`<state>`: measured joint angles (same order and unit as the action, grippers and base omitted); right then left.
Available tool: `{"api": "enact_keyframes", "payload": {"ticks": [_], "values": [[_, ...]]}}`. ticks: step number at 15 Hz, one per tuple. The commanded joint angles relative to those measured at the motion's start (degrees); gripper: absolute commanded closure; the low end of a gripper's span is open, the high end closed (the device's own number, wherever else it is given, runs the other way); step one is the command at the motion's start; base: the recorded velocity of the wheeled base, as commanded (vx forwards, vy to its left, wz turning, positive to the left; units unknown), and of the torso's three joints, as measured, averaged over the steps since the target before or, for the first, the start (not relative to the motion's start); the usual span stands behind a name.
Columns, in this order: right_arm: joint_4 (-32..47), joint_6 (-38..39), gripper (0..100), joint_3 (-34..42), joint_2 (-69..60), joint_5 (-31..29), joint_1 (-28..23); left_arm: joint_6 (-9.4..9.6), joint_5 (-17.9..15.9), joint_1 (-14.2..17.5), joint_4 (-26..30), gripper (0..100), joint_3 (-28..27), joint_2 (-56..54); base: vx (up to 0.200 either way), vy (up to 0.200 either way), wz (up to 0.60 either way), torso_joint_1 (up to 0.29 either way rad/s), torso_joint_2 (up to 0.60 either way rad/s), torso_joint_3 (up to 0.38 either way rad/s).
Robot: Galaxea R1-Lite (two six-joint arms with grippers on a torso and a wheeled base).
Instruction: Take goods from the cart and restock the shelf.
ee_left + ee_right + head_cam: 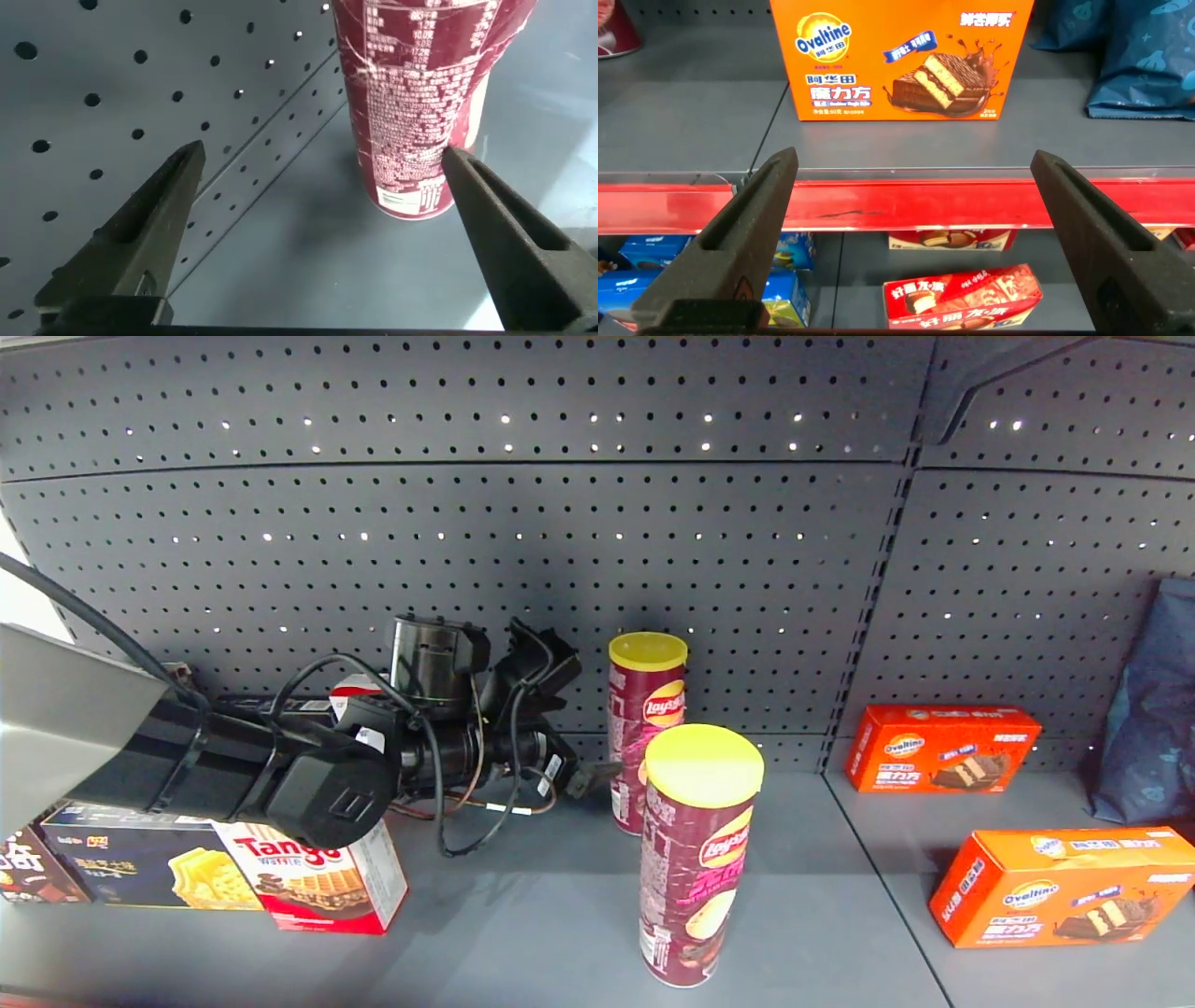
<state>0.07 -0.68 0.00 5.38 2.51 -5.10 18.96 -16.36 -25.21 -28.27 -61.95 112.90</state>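
Two maroon chip cans with yellow lids stand upright on the grey shelf (523,915): a rear can (646,728) near the pegboard back wall and a front can (695,868) closer to me. My left gripper (571,721) lies just left of the rear can, open and holding nothing. From the left wrist, the left gripper (322,159) has its fingers spread, and the rear can (420,112) stands a little beyond the tips. My right gripper (915,161) is open and empty in front of the red shelf edge (896,201), facing an orange cake box (901,56).
A red-and-white wafer box (317,877) and a dark box (140,868) sit under the left arm. Two orange boxes (1064,887) (943,735) and a blue bag (1148,709) occupy the right bay. Snack boxes (962,297) fill the lower shelf.
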Motion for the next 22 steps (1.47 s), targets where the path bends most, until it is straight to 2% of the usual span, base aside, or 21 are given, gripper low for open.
{"api": "enact_keyframes", "payload": {"ticks": [1, 22], "values": [[0.0, 0.0, 0, 0.0, 0.1, 0.0, 0.0, 0.03, 0.4, 0.1, 0.0, 0, -0.2, 0.1, 0.000, 0.000, 0.00, 0.000, 0.00, 0.000], [0.0, 0.0, 0, 0.0, 0.1, 0.0, 0.0, 0.38, 1.4, 1.7, -1.2, 0, -0.6, 1.3, 0.000, 0.000, 0.00, 0.000, 0.00, 0.000]]}}
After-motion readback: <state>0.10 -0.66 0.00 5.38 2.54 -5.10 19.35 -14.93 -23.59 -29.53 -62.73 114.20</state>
